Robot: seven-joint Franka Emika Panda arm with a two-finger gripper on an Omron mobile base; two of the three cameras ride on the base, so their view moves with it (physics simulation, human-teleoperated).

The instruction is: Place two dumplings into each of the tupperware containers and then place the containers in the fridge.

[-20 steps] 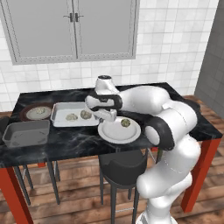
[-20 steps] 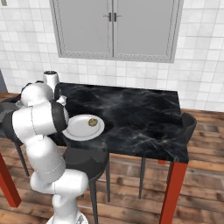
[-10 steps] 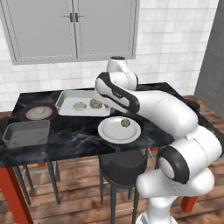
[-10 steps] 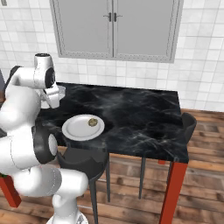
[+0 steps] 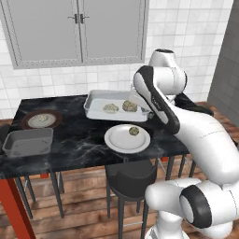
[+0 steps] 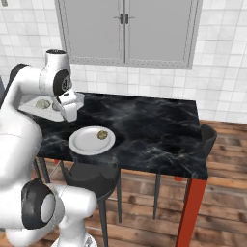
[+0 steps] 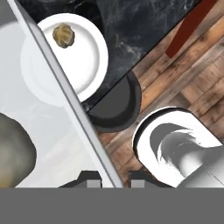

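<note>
My gripper (image 7: pixel 114 180) is shut on the right rim of the lighter tupperware container (image 5: pixel 99 104), which hangs above the table's back. Two dumplings (image 5: pixel 110 108) (image 5: pixel 130 106) lie in it. In the hand view the rim (image 7: pixel 65 87) runs between my finger tips, with one dumpling (image 7: pixel 13 153) close by. The gripper (image 6: pixel 69 115) also shows at the container's edge (image 6: pixel 41 103). The darker tupperware container (image 5: pixel 28 141) sits at the table's left front. One dumpling (image 5: pixel 134 131) lies on the white plate (image 5: pixel 119 142), another (image 5: pixel 42 118) on the brown-rimmed plate (image 5: pixel 29 115).
The black marble table (image 5: pixel 79 144) has red legs, and a dark stool (image 5: pixel 133 175) stands under its front edge. A grey double-door wall cabinet (image 5: pixel 77 28) hangs behind. A tall grey panel (image 5: pixel 231 60) stands at the right edge; I cannot tell whether it is the fridge.
The arm has swung up and to the right, lifting the lighter container with its two dumplings off the table and carrying it rightward. Plates and the darker container have stayed put.
</note>
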